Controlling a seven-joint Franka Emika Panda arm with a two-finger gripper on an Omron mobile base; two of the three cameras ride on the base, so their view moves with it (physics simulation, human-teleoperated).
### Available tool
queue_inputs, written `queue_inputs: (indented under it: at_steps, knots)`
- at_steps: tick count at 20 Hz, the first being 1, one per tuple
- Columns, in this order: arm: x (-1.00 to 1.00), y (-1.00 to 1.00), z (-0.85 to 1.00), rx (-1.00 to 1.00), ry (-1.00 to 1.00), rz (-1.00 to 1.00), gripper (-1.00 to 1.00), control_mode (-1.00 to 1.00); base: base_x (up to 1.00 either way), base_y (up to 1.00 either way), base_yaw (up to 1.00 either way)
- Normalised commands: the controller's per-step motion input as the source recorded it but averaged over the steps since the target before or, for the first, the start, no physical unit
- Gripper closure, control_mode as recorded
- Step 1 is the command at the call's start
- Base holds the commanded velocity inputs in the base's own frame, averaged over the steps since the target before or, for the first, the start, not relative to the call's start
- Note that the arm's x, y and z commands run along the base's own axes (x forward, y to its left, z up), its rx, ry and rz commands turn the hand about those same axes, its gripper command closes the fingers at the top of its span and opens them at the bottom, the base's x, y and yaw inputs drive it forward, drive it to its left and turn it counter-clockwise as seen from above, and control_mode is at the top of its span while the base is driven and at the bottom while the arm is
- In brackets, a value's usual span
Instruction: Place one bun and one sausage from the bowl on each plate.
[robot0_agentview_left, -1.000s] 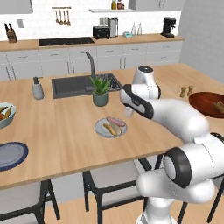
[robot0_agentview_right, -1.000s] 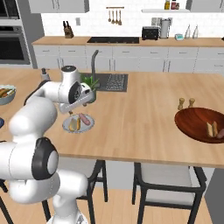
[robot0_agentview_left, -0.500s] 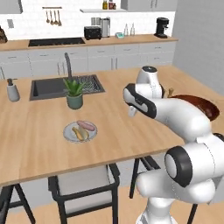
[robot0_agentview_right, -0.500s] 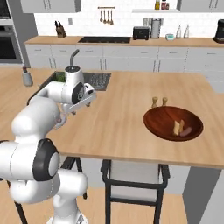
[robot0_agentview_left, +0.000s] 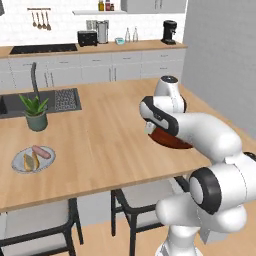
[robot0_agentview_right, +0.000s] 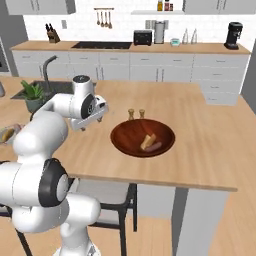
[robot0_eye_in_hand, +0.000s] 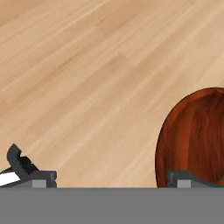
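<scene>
The dark red-brown bowl (robot0_agentview_right: 125, 137) sits on the island with one bun (robot0_agentview_right: 148, 140) and one sausage (robot0_agentview_right: 155, 146) in it. In the left base view my arm covers most of the bowl (robot0_agentview_left: 168, 139). My gripper (robot0_agentview_right: 82, 126) hangs open over the bare wood just left of the bowl, fingers pointing down and holding nothing. In the hand view the gripper (robot0_eye_in_hand: 111, 179) has one fingertip (robot0_eye_in_hand: 41, 177) over the wood and the other at the bowl's rim (robot0_eye_in_hand: 164, 140). A pale grey-white plate (robot0_agentview_left: 19, 166) far to the left carries a bun (robot0_agentview_left: 29, 161) and a sausage (robot0_agentview_left: 42, 151).
Salt and pepper shakers (robot0_agentview_right: 136, 114) stand just behind the bowl. A potted plant (robot0_agentview_left: 36, 112) and the sink (robot0_agentview_left: 55, 100) lie at the left. Stools (robot0_agentview_left: 37, 225) stand under the island's near edge. A grey wall (robot0_agentview_left: 225, 60) closes the right end.
The base has driven right along the island, so the whole scene slid left. The filled plate is now far left and the bowl sits beside my gripper, which stays open.
</scene>
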Motion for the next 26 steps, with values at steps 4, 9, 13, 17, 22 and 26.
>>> queue_inputs:
  at_steps: [4, 9, 13, 17, 22, 26]
  knots:
    - [0.00, 0.00, 0.00, 0.00, 0.00, 0.00, -1.00, 1.00, 0.33, -0.99, -0.05]
    - [0.25, -0.66, 0.00, 0.08, 0.08, -0.25, -1.00, -1.00, 0.05, -0.18, -0.01]
    - [0.38, -0.58, -0.16, 0.01, 0.08, -0.58, -1.00, -1.00, 0.00, 0.00, 0.00]
    - [0.53, -0.48, -0.31, 0.00, 0.29, -0.48, -1.00, -1.00, 0.00, 0.00, 0.00]
    - [0.34, 0.02, -0.35, 0.00, 0.03, -0.31, -1.00, -1.00, 0.00, 0.00, 0.00]
    - [0.44, 0.03, -0.37, 0.00, 0.06, -0.26, -1.00, -1.00, 0.00, 0.00, 0.00]
